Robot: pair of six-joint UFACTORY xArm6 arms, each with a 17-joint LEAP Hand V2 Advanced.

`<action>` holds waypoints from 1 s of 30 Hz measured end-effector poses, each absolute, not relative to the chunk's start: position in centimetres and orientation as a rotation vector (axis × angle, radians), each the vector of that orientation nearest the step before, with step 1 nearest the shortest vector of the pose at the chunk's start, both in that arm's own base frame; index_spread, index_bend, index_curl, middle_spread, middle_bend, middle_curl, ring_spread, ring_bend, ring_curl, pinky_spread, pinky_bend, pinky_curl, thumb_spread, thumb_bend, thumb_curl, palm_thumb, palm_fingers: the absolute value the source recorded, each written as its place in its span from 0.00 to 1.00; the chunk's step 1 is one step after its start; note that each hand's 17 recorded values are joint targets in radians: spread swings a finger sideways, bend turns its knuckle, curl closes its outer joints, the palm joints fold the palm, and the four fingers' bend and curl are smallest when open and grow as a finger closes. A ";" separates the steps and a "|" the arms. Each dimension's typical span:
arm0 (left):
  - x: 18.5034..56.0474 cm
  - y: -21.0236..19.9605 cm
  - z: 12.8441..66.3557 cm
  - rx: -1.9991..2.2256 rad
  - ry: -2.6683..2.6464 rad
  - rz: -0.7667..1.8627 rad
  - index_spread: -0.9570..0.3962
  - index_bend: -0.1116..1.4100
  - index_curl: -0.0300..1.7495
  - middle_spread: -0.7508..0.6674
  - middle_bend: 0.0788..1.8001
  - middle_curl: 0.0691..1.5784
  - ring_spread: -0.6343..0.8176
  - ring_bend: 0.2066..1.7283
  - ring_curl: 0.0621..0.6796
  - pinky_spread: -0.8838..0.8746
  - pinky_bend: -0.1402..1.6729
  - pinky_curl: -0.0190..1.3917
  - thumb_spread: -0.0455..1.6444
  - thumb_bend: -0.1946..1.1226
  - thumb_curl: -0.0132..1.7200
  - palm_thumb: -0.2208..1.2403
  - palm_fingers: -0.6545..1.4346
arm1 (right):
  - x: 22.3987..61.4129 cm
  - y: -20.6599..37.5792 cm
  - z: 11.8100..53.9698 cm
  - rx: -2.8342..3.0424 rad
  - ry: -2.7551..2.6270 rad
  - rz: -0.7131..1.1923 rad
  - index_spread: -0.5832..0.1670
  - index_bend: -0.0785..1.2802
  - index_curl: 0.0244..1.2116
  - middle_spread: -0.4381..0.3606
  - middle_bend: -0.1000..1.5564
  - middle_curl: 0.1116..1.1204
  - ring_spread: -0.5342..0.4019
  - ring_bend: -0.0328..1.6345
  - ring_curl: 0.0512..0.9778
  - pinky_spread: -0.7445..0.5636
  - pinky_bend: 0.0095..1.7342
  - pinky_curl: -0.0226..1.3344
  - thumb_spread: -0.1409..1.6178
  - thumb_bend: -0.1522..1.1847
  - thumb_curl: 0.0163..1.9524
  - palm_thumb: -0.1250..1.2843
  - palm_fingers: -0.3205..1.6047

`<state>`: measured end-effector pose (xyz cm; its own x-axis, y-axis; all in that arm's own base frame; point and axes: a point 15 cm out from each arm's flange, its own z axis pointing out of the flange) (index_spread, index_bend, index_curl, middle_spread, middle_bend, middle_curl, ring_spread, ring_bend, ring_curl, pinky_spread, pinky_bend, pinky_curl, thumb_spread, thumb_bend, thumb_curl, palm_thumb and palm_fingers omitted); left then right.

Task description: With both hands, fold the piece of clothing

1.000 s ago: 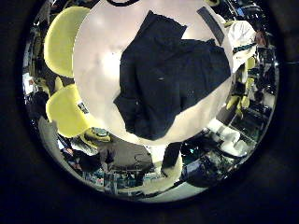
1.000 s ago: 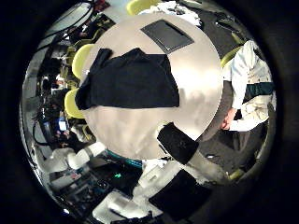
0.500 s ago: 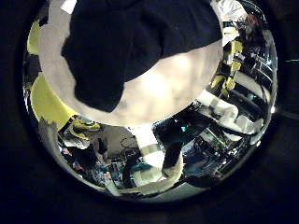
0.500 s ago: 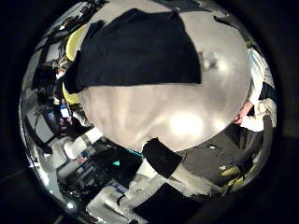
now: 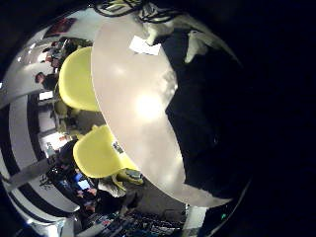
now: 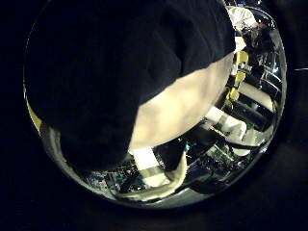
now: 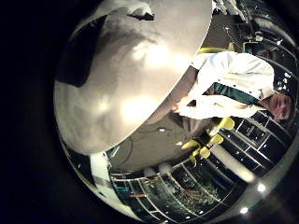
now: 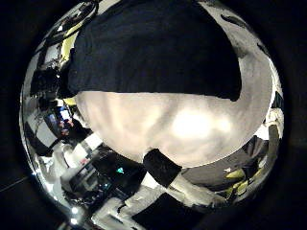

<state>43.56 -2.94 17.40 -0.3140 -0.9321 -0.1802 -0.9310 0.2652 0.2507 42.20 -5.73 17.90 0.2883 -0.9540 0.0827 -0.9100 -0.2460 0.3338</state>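
Observation:
A dark piece of clothing (image 8: pixel 153 48) lies spread flat on a round table (image 8: pixel 163 125). It fills much of the right thumb side palm view, so my right hand (image 8: pixel 168 171) is close above it. It also fills much of the left thumb side palm view (image 6: pixel 106 77), with bare table (image 6: pixel 183 106) beside it, so my left hand (image 6: pixel 159 171) is close over it too. In the left little finger side palm view the clothing (image 5: pixel 202 109) lies along one side of the table (image 5: pixel 128 109).
A flat pale sheet (image 5: pixel 148 46) lies on the table by the clothing's far end. Room clutter surrounds the table.
Both thumb side views have moved closer to the table. The clothing now fills far more of each. The clothing itself has not visibly moved.

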 end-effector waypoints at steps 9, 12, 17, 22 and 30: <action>43.5 -3.0 17.9 1.854 -2.493 -0.488 0.68 0.18 0.17 0.63 0.07 0.20 0.67 0.26 0.27 0.80 0.23 0.26 0.58 0.13 0.18 0.21 0.36 | 42.8 -4.4 16.3 2.247 -1.680 -0.192 0.44 0.17 0.20 0.56 0.24 0.24 0.64 0.41 0.22 0.85 0.36 0.23 0.66 0.10 0.16 0.42 0.24; 43.2 -3.1 18.3 1.852 -2.492 -0.492 0.68 0.18 0.18 0.63 0.07 0.20 0.67 0.25 0.26 0.80 0.24 0.26 0.58 0.13 0.18 0.21 0.36 | 42.9 -4.2 15.5 2.237 -1.679 -0.201 0.44 0.17 0.20 0.55 0.25 0.25 0.63 0.41 0.22 0.84 0.35 0.23 0.66 0.10 0.16 0.44 0.25; 42.9 -3.0 18.8 1.853 -2.487 -0.498 0.68 0.18 0.18 0.63 0.07 0.20 0.66 0.25 0.26 0.80 0.23 0.26 0.58 0.13 0.18 0.21 0.37 | 43.5 -3.7 14.9 2.255 -1.661 -0.174 0.46 0.15 0.18 0.48 0.29 0.26 0.52 0.50 0.24 0.79 0.38 0.22 0.66 0.10 0.17 0.48 0.33; 42.5 -2.8 19.0 1.848 -2.480 -0.514 0.68 0.18 0.19 0.63 0.07 0.20 0.66 0.25 0.25 0.80 0.23 0.25 0.58 0.13 0.18 0.21 0.37 | 43.7 -2.8 14.8 2.270 -1.630 -0.171 0.44 0.15 0.16 0.38 0.35 0.30 0.38 0.61 0.29 0.64 0.45 0.23 0.65 0.11 0.19 0.55 0.48; 42.6 -2.9 19.4 1.848 -2.481 -0.509 0.68 0.18 0.19 0.62 0.07 0.20 0.66 0.25 0.24 0.80 0.23 0.25 0.58 0.13 0.18 0.21 0.37 | 44.3 -3.7 15.5 2.267 -1.630 -0.132 0.26 0.51 0.33 0.27 0.62 0.51 0.32 0.74 0.45 0.38 0.66 0.35 0.61 0.11 0.23 0.71 0.87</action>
<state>42.64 -2.86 19.43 -0.3053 -0.9338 -0.1867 -0.9318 0.2526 0.2607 44.26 -3.73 15.51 0.3359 -0.9337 0.1239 -0.9016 -0.2807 0.3292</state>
